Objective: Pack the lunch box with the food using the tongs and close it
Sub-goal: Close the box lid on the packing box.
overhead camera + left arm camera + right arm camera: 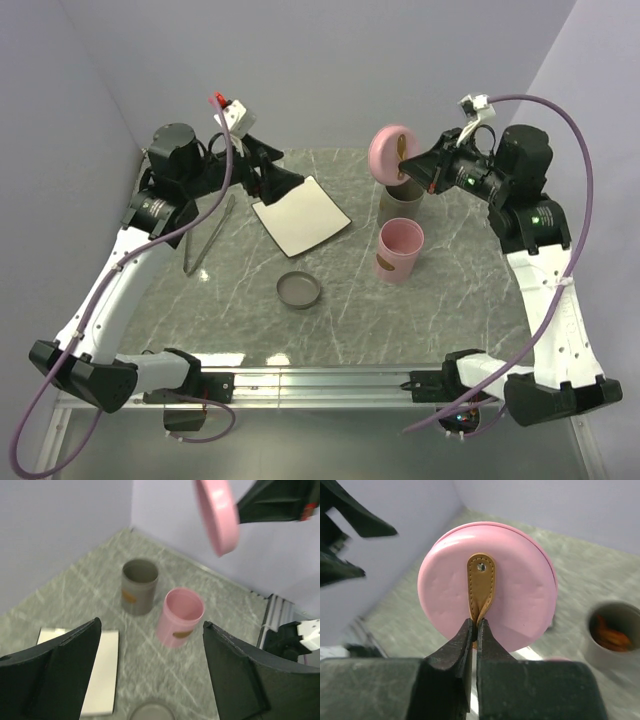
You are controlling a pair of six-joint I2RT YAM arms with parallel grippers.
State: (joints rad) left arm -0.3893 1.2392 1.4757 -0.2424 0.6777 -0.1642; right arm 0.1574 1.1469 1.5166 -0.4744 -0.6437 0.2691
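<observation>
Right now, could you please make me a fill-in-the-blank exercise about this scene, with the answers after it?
1. The right claw grips the pink lid by its brown ____.
2. The left claw is ____ and holds nothing.
3. The tongs lie ____ of the plate in the top view.
4. The orange food lies in the ____ cup.
Answers: strap; open; left; grey.

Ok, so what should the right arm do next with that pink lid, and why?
Probably lower the pink lid onto the grey cup beneath it. The right gripper pinches its tan strap, orange food already sits in that cup, the white plate looks bare, and the tongs lie on the table.
</observation>
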